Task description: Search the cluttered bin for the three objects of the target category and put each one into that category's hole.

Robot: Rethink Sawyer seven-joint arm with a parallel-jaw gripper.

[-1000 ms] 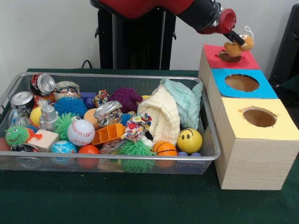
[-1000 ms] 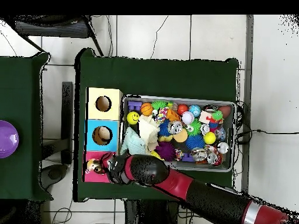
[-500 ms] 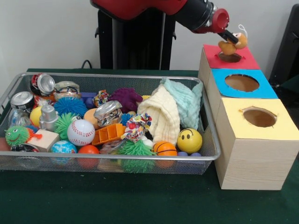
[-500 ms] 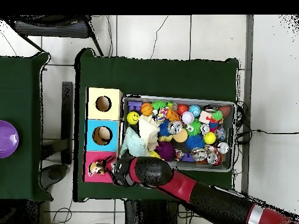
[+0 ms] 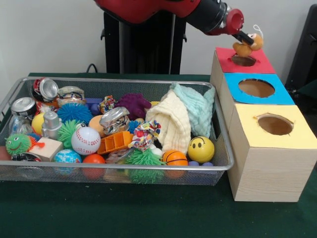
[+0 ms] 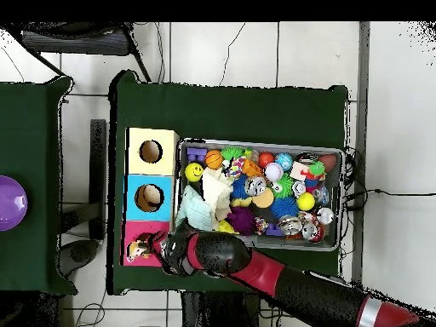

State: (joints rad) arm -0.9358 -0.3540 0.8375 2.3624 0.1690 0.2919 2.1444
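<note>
My gripper (image 5: 246, 38) is shut on the tan-brown plush (image 5: 249, 45), whose string loop sticks up. It holds the plush just above the red-bordered hole (image 5: 243, 60) on the far wooden box. In the overhead view the gripper (image 6: 156, 247) and plush (image 6: 136, 249) are over the red box top (image 6: 143, 227). The wire mesh bin (image 5: 119, 80) lies left of the boxes, full of clutter, and it also shows in the overhead view (image 6: 260, 145). The striped orange plush is not visible.
The blue-bordered hole (image 5: 256, 88) and yellow-bordered hole (image 5: 275, 124) sit nearer the camera. The bin holds a cream cloth (image 5: 171, 124), a mint cloth (image 5: 196, 106), a baseball (image 5: 85, 141), a smiley ball (image 5: 201, 148), cans and spiky balls. A purple dish (image 6: 10, 203) sits on a side table.
The gripper with the plush has shifted a little. Nothing in the bin has moved.
</note>
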